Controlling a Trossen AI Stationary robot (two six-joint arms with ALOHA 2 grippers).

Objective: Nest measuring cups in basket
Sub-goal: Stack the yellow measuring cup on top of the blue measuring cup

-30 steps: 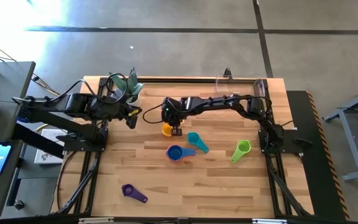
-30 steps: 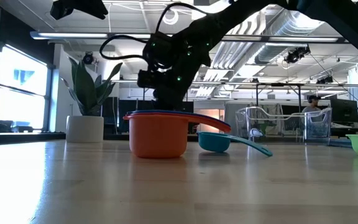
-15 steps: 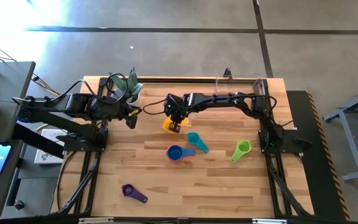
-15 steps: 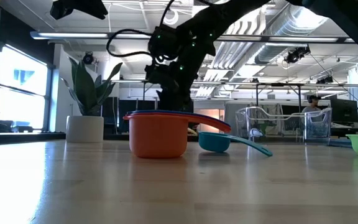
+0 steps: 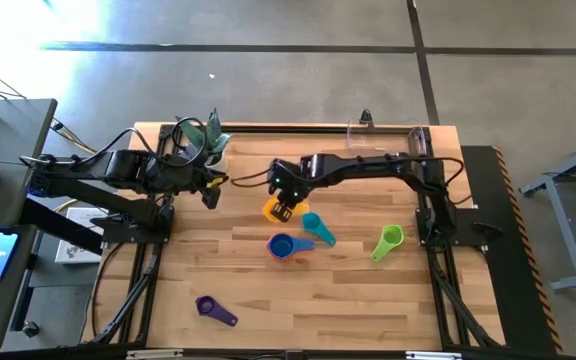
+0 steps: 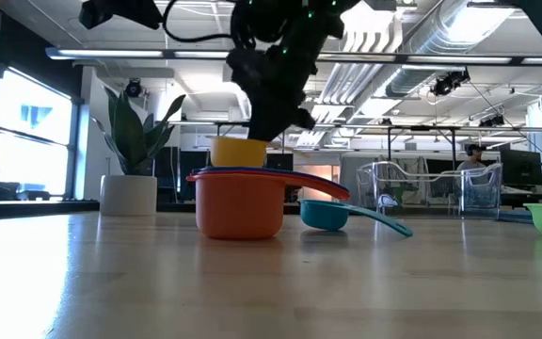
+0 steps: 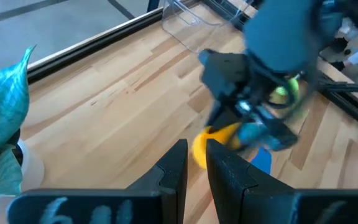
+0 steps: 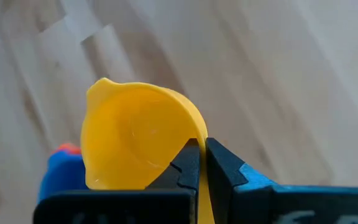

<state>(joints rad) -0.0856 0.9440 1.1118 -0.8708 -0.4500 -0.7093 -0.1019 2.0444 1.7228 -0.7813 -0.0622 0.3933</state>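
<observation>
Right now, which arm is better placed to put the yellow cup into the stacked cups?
The right. Its gripper already pinches the yellow cup in the air, near the orange-and-blue stack. The left gripper waits by the potted plant, holding nothing.

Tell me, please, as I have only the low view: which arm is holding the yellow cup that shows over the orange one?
Observer: The right gripper; it pinches the yellow cup by its rim.
Operator: Is it directly over the stack?
Observer: No. From above, it hangs farther back than the blue-topped stack, not over it.
Operator: Are there cups that I cannot see?
Observer: A purple cup lies alone near the front edge of the table.
</observation>
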